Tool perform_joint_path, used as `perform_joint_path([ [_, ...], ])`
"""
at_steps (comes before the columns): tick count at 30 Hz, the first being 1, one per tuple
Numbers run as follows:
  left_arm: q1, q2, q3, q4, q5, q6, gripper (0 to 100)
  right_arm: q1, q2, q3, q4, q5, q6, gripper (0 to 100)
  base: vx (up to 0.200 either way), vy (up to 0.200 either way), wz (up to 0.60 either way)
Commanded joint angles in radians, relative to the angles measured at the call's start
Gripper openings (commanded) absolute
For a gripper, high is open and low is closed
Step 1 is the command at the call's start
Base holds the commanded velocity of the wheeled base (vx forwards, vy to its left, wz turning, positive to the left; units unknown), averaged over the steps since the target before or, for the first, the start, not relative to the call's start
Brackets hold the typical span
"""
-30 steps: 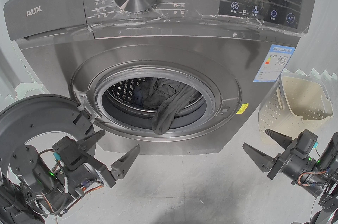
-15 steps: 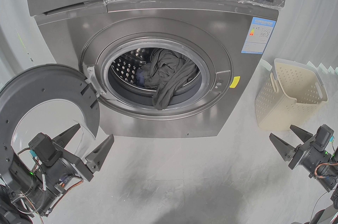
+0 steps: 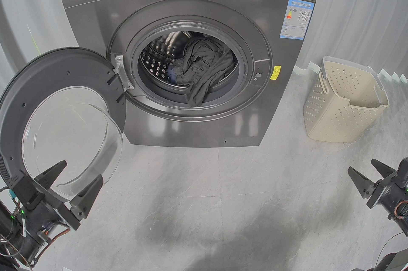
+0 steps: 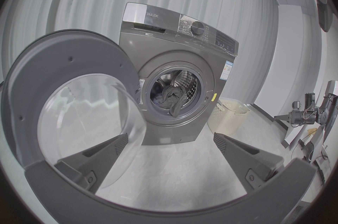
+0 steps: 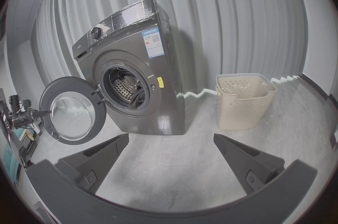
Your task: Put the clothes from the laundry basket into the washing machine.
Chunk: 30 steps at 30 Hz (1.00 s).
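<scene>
The left gripper [image 3: 80,172] is hovering well above the floor [image 3: 221,199] in front of the washing machine [image 3: 97,25], on the machine's hinge side. Its jaws are standing wide apart and carrying nothing. The right gripper [image 3: 362,166] is hanging in front of the machine on the opposite side, likewise spread wide and empty. Both are sitting well back from the machine's opening.

The door [image 3: 55,67] is swinging fully open off the machine's front, with the left gripper just beside its lower rim and, as far as I can tell, not touching it. Inside the machine's drum [image 3: 159,55] the clothes [image 3: 204,67] are lying in a dark heap. One limp end [image 3: 197,95] is drooping onto the lower lip of the opening.

The laundry basket [image 3: 340,114] is standing on the floor beside the machine, on the side away from the hinge. Its perforated inner walls are showing bare. The very bottom is partly hiding behind the near wall, so a small item could be lying there unseen.

Judging by this, the loading is looking nearly or wholly done. What is remaining is tucking the trailing end inside the drum so it is not catching in the seal, and perhaps closing the door.
</scene>
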Motion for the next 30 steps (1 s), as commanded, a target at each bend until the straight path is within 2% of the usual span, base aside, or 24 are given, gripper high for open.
perform_joint_path([
  [1, 0.063, -0.218, 0.017, 0.140, -0.002, -0.002, 100, -0.066, -0.201, 0.016, 0.147, 0.003, -0.004, 100, 0.000, 0.000, 0.00],
  [3, 0.108, -0.273, 0.017, 0.202, -0.003, -0.007, 100, -0.084, -0.289, 0.016, 0.250, 0.004, -0.007, 100, 0.000, 0.000, 0.00],
  [4, 0.108, -0.273, 0.017, 0.202, -0.003, -0.007, 100, -0.084, -0.289, 0.016, 0.250, 0.004, -0.007, 100, -0.200, 0.000, 0.00],
  [5, 0.148, -0.342, 0.017, 0.254, -0.013, -0.006, 100, -0.089, -0.389, 0.014, 0.355, 0.007, -0.017, 100, -0.200, 0.000, 0.00],
  [7, 0.178, -0.431, 0.017, 0.309, -0.054, -0.004, 100, -0.090, -0.503, 0.014, 0.469, 0.010, -0.036, 100, -0.200, 0.100, 0.00],
  [9, 0.212, -0.487, 0.017, 0.352, -0.105, -0.002, 100, -0.095, -0.566, 0.010, 0.526, 0.015, -0.039, 100, -0.200, 0.200, 0.00],
  [10, 0.215, -0.491, 0.017, 0.355, -0.108, -0.002, 100, -0.097, -0.569, 0.008, 0.527, 0.015, -0.039, 100, -0.200, 0.200, 0.00],
  [11, 0.247, -0.539, 0.016, 0.407, -0.146, -0.001, 100, -0.104, -0.592, 0.008, 0.535, 0.015, -0.037, 100, -0.200, 0.200, 0.00],
  [15, 0.283, -0.596, 0.008, 0.495, -0.197, -0.001, 100, -0.106, -0.596, 0.014, 0.540, 0.015, -0.034, 100, -0.200, 0.200, 0.00],
  [18, 0.287, -0.617, 0.014, 0.512, -0.198, -0.006, 100, -0.106, -0.596, 0.014, 0.543, 0.015, -0.031, 100, -0.200, 0.200, 0.00],
  [24, 0.293, -0.665, 0.000, 0.562, -0.201, -0.012, 100, -0.106, -0.596, 0.014, 0.541, 0.017, -0.030, 100, 0.000, 0.000, 0.00],
  [30, 0.310, -0.661, -0.024, 0.594, -0.221, -0.013, 100, -0.106, -0.596, 0.014, 0.543, 0.020, -0.030, 100, 0.000, 0.200, 0.00],
])
